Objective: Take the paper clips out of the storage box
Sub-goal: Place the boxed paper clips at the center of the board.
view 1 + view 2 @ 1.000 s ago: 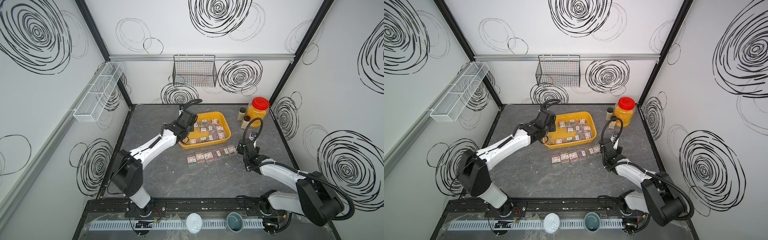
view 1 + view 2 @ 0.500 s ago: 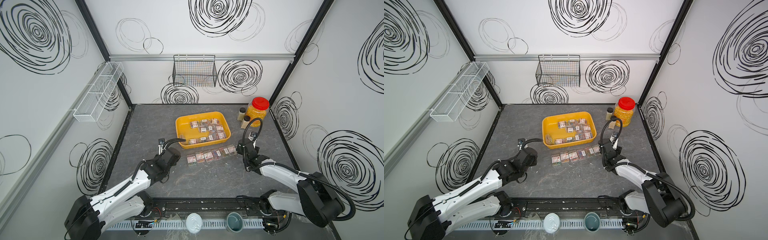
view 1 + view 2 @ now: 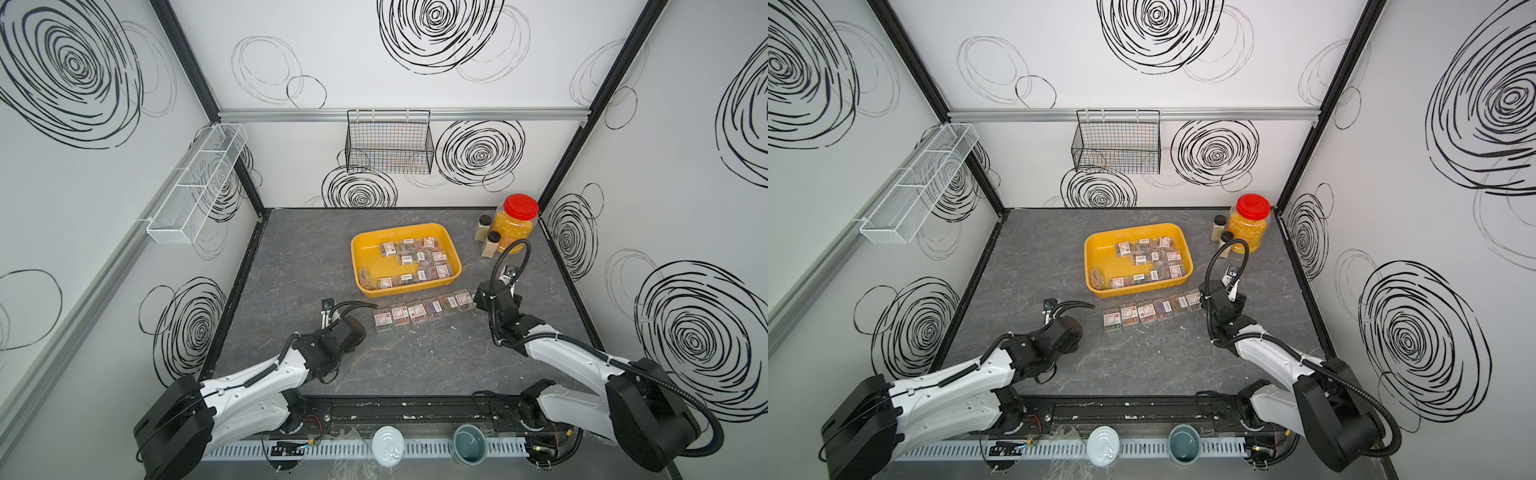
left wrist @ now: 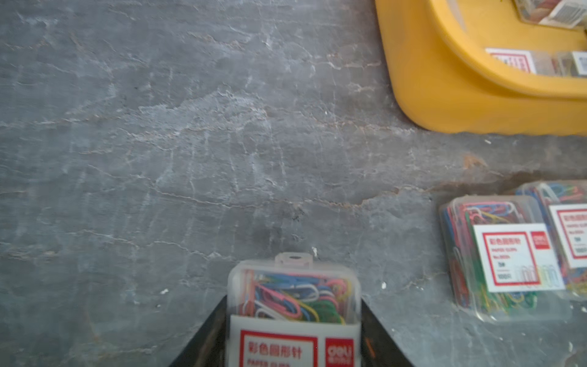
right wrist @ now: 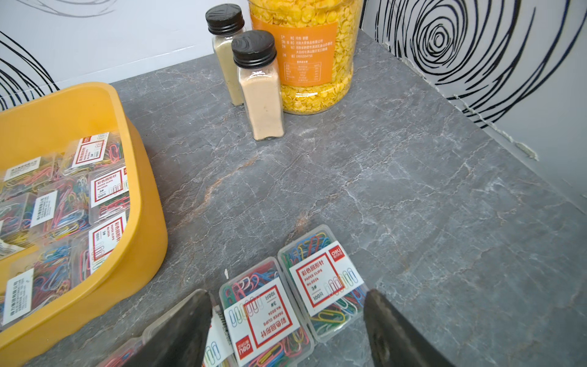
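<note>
Clear plastic packed with multicoloured wire, fronted by a white-and-red label: one case of paper clips (image 4: 293, 286) sits clamped between the left gripper's (image 4: 293, 300) jaws. The right gripper (image 5: 287, 294) stands open, its jaws astride two more cases (image 5: 324, 279) lying flat on the grey table (image 5: 413, 190). Ahead of both grippers, off to one side, the yellow storage box (image 5: 139, 254) holds the rest.

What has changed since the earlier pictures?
The left claw, shut on a paper clip case, left the storage box and came back toward the near side, beside the row of cases. The right claw stayed open over the row's other end; the row is unchanged.
</note>
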You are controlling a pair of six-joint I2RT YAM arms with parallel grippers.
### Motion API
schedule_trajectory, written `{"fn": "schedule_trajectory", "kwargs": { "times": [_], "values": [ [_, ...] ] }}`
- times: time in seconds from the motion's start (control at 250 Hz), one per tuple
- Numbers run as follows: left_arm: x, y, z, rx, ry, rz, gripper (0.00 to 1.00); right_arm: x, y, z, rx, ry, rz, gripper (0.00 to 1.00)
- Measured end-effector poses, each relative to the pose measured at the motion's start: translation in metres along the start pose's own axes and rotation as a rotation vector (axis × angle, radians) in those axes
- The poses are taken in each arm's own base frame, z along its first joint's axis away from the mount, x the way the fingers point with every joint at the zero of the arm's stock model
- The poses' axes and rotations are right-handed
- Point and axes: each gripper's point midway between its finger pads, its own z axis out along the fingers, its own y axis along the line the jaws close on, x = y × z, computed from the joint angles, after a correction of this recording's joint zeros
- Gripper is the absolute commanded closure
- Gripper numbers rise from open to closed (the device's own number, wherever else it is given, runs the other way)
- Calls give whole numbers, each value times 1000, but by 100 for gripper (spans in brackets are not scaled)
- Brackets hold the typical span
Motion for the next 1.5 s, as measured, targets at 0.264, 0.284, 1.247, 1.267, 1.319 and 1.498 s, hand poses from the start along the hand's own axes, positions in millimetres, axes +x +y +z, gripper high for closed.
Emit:
{"fn": "schedule_trajectory", "kwargs": {
  "times": [0.264, 0.284, 1.247, 1.267, 1.319, 1.498],
  "values": [
    [12, -22, 8, 53, 17, -7, 56, 0, 0, 0, 0, 0, -1, 22],
    [12, -24, 8, 58, 16, -9, 56, 0, 0, 0, 0, 0, -1, 22],
    [-3, -65, 33, 80, -10, -62, 54, 0, 0, 0, 0, 0, -4, 22],
    [-3, -66, 34, 80, -11, -62, 54, 0, 0, 0, 0, 0, -4, 22],
    [-5, -67, 35, 79, -14, -66, 54, 0, 0, 0, 0, 0, -4, 22],
    [-8, -67, 37, 79, -21, -81, 53, 0, 0, 0, 0, 0, -4, 22]
  ]
}}
